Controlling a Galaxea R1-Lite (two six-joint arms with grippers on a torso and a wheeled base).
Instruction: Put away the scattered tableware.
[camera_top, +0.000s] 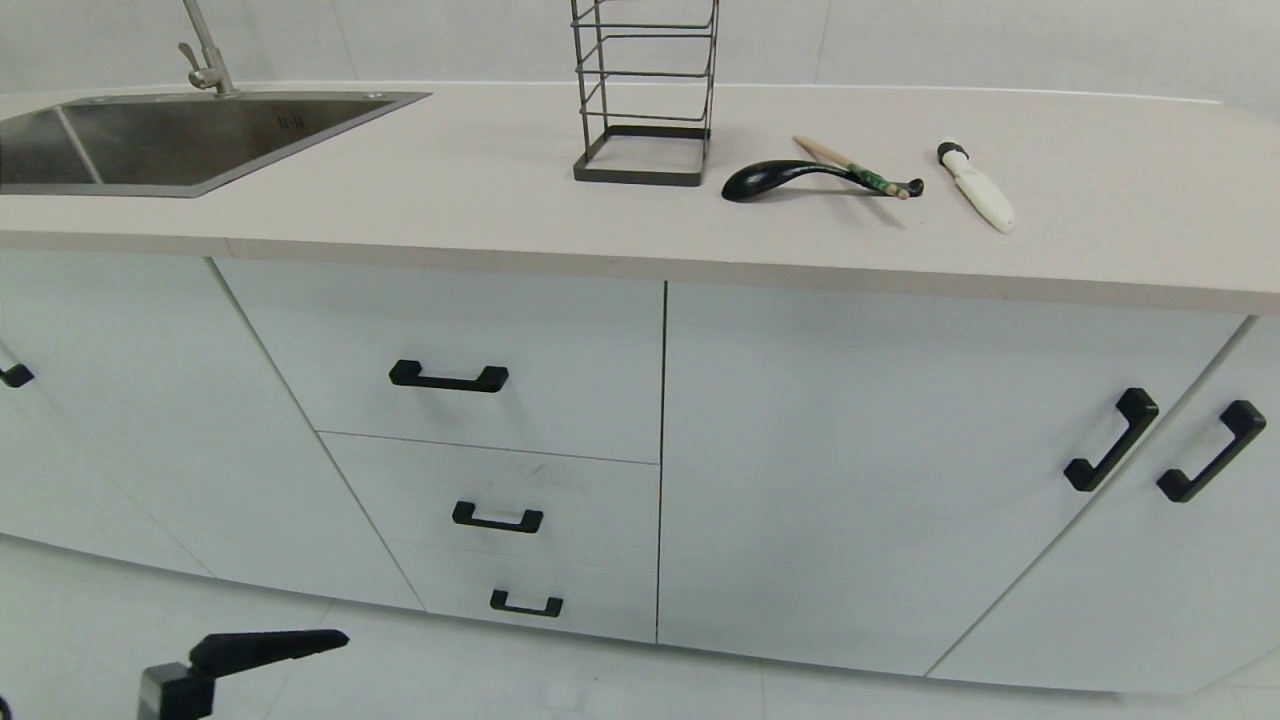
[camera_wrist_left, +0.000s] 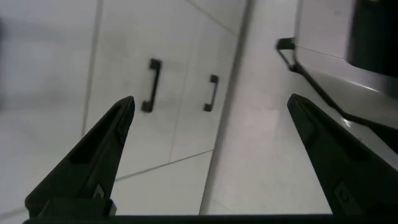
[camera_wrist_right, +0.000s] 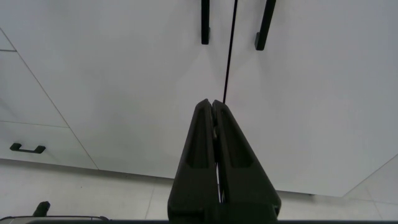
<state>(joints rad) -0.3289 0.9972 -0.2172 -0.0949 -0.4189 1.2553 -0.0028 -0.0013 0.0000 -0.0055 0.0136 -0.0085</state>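
Note:
A black spoon (camera_top: 775, 178) lies on the countertop (camera_top: 480, 190), right of a dark wire rack (camera_top: 645, 95). A wooden chopstick with a green band (camera_top: 850, 166) crosses the spoon's handle. Further right lies a white utensil with a black end (camera_top: 978, 186). My left gripper (camera_wrist_left: 210, 99) hangs low in front of the cabinets, open with nothing between its fingers; one finger (camera_top: 268, 647) shows at the bottom left of the head view. My right gripper (camera_wrist_right: 212, 104) is shut and empty, pointing at the cabinet doors.
A steel sink (camera_top: 170, 135) with a faucet (camera_top: 205, 55) is set into the counter at the far left. Below the counter are three drawers with black handles (camera_top: 448, 377) and cabinet doors with black handles (camera_top: 1112, 440). The floor is pale tile.

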